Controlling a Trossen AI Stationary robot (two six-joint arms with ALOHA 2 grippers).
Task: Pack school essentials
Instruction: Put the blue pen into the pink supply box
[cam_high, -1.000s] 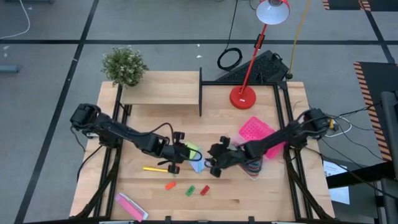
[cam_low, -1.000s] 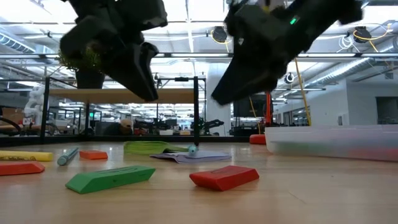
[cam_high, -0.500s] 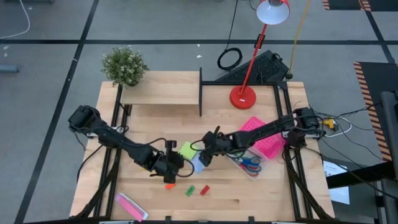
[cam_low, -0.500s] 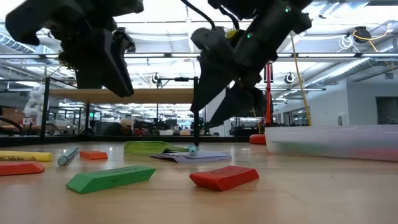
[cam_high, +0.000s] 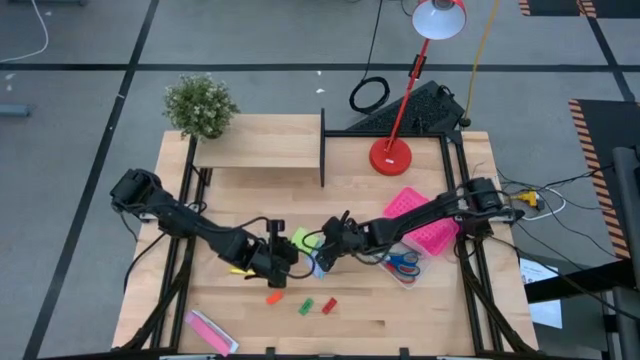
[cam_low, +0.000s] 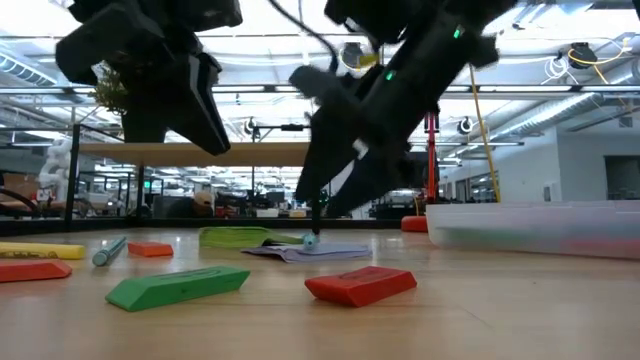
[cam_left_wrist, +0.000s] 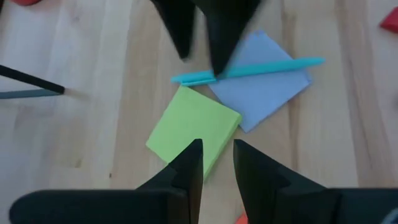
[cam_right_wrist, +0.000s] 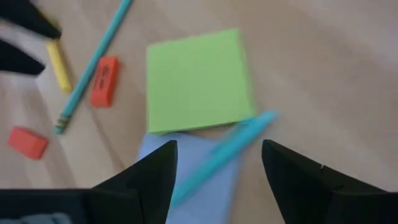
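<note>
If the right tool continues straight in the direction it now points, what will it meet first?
Most likely the teal pen, which lies on the pale-blue sticky-note pad, between the open fingers of the right tool. The green square sticky-note pad lies just beyond. Depth is hard to judge.

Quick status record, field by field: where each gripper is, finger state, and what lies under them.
left gripper: above the green sticky pad, fingers narrowly apart, holding nothing
right gripper: over the teal pen, fingers open, one either side
teal pen: lying across the pale-blue sticky pad
pads: green and pale-blue touching, flat on the table
loose items: orange block, green block, red block
container: holds scissors
</note>
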